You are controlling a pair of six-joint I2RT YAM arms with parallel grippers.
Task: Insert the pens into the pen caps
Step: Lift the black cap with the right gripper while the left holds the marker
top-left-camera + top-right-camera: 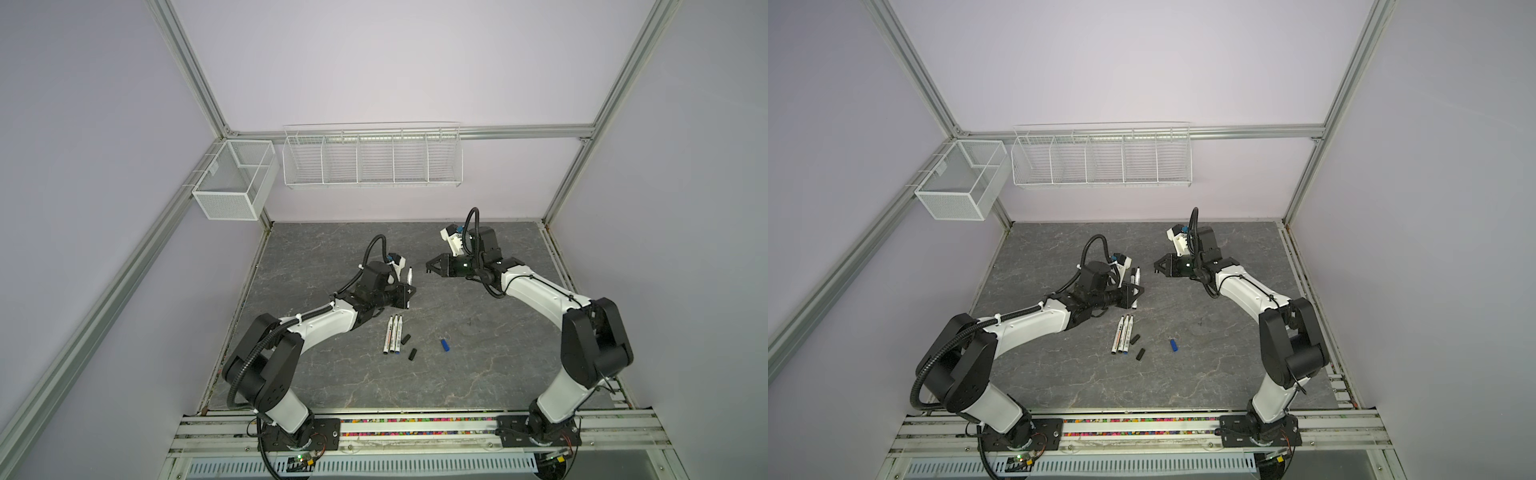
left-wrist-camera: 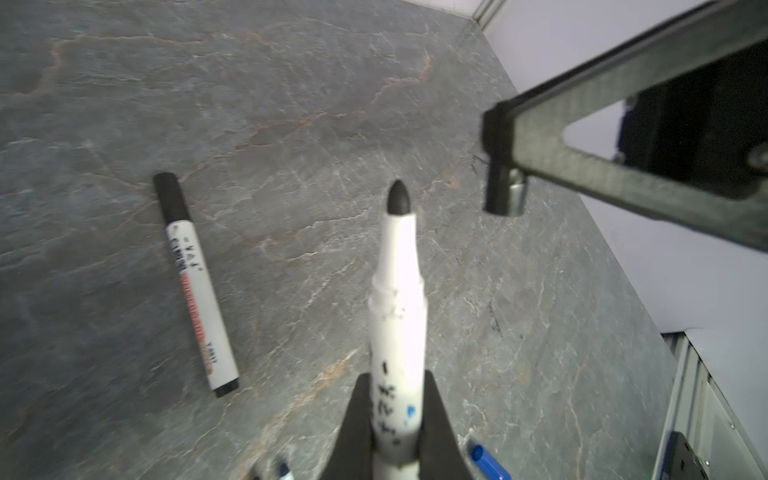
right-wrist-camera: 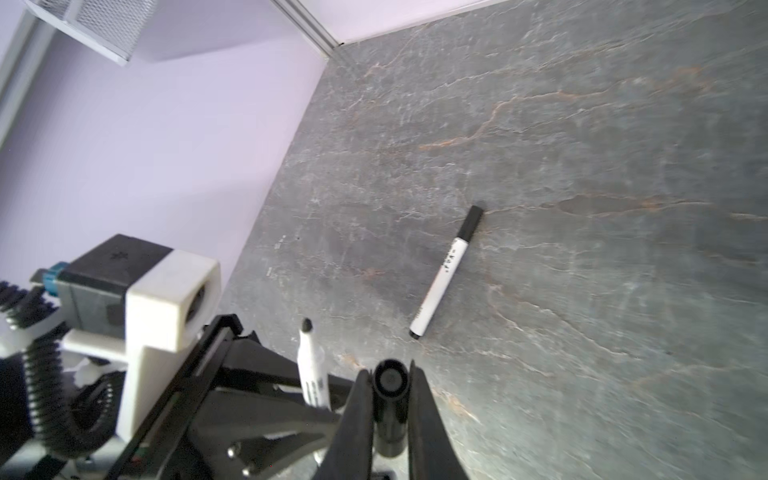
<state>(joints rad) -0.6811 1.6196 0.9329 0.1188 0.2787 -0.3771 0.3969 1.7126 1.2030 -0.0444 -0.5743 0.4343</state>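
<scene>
Five pens total. Got the held pen (image 2: 397,332) pinched in the left gripper (image 2: 397,376), jaws clamped on the printed barrel, bare black tip poking well past the fingertips. Got a black cap (image 3: 390,399) squeezed in the right gripper (image 3: 388,368) too, jaws shut on its sides, open mouth facing away from the wrist. Held up above the desk (image 1: 332,374), both of them, around the middle and a bit toward the back edge. Near each other but not touching, and looking off-line in the left wrist view, right gripper sitting to one side of where the tip points. Spotted the left arm's wrist camera (image 3: 166,299) bulking just beside the held pen. Then a capped pen (image 2: 195,282) lying flat on the desk on the back-edge side of the left gripper, apart from both sets of jaws. Closer to the front edge, roughly mid-desk: three uncapped pens (image 1: 392,336) packed side by side, one with a blue end. Just off that row toward the right edge, the first loose cap (image 1: 406,338) and second loose cap (image 1: 412,354), both black, then a blue cap (image 1: 445,345) further that way, well apart.
</scene>
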